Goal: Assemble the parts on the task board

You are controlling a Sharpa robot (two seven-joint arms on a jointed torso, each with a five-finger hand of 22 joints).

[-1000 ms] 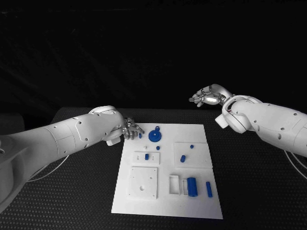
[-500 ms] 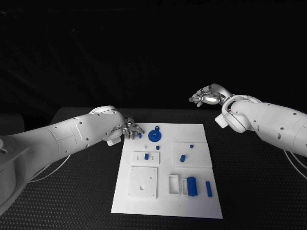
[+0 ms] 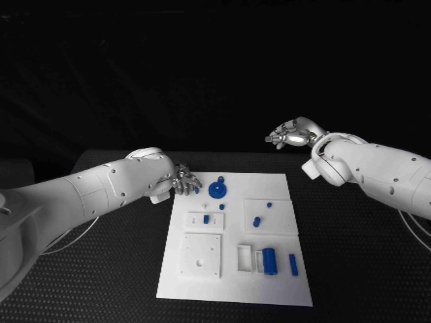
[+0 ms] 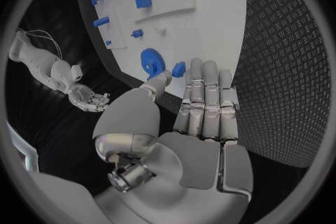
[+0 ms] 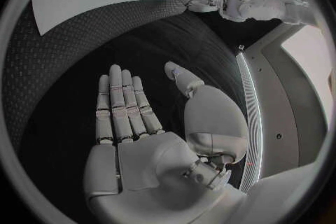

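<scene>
- Parts nearest to the robot: a blue cylinder-shaped plastic piece (image 3: pixel 269 260) and a thin blue plastic pin (image 3: pixel 293 264) lie at the near right of the flat white task board (image 3: pixel 274 296), beside a small white open frame (image 3: pixel 244 258); a white square block with small holes (image 3: pixel 201 256) sits to their left.
- Middle of the board: small blue pegs (image 3: pixel 256 221) stand or lie on two white raised plates; how they sit in their holes is too small to tell.
- Far left of the board: a blue round gear-like plastic piece (image 3: pixel 217 190) lies flat, close to the left hand (image 3: pixel 186 180).
- Left hand: its fingers (image 4: pixel 204 95) are straight and pressed side by side, the thumb tip just beside the gear and a small blue part; it holds nothing I can see, and whether it touches them I cannot tell.
- Handling, as I judge: the parts look light, stiff and smooth, so they can slip or roll; the gear is best taken at its rim, the pins at their middle.
- Right hand (image 3: pixel 293 134): raised beyond the far right corner, well apart from the board, part open with fingers loosely bent toward the thumb, empty.
</scene>
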